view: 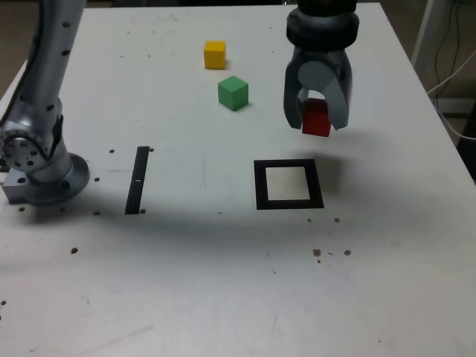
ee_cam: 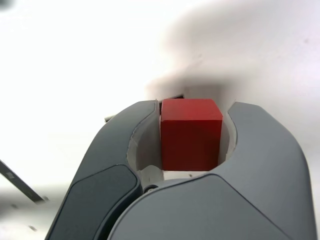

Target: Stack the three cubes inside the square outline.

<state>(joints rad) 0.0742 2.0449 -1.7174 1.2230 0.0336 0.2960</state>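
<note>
Looks like a robotics lab or test bench. A jointed arm's round metal base [view: 63, 182] sits on a large white tabletop [view: 171, 275] dotted with small dark holes or marks. Black square outline [view: 288, 205] and a separate straight black strip [view: 137, 180] laid out on the surface, plus plain solid-colour blocks: yellow [view: 215, 55], green [view: 233, 93], red [view: 316, 119]. Loose cables [view: 448, 74] hang past the table's edge on the exterior view's right. Rest of the room too dark to read.
</note>
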